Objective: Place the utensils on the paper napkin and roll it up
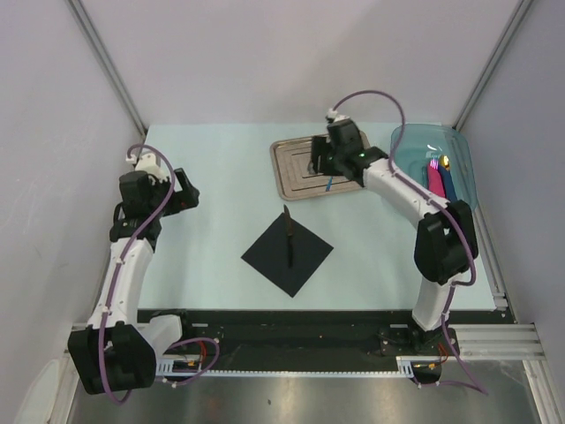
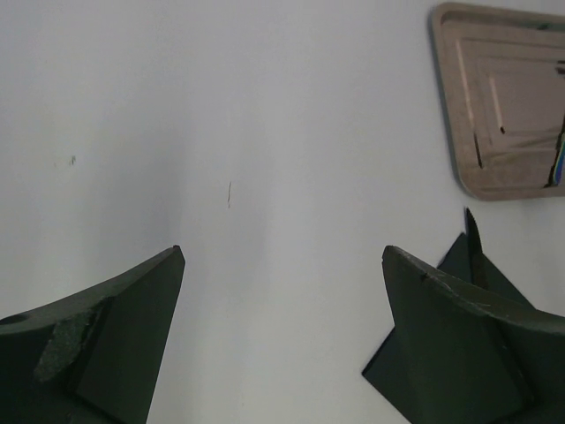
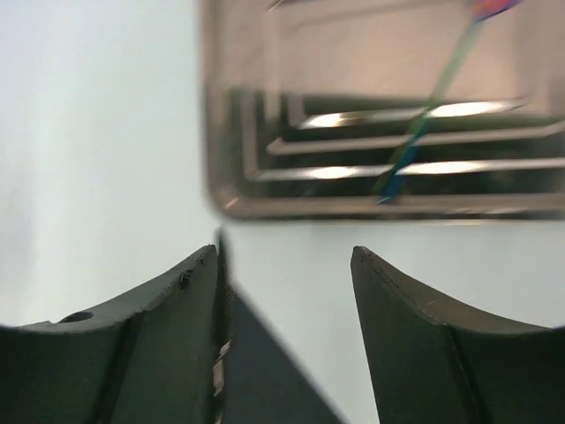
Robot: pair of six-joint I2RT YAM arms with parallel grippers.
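Tabletop (image 1: 212, 177): overhead shows paper napkin (image 1: 305, 261) whole, left wrist clips it; left gripper (image 2: 282, 256), right gripper (image 3: 284, 252) gape empty

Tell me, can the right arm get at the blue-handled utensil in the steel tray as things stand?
Probably yes. The right gripper is open at the steel tray, and the blue-handled utensil lies bare in it with nothing across it.
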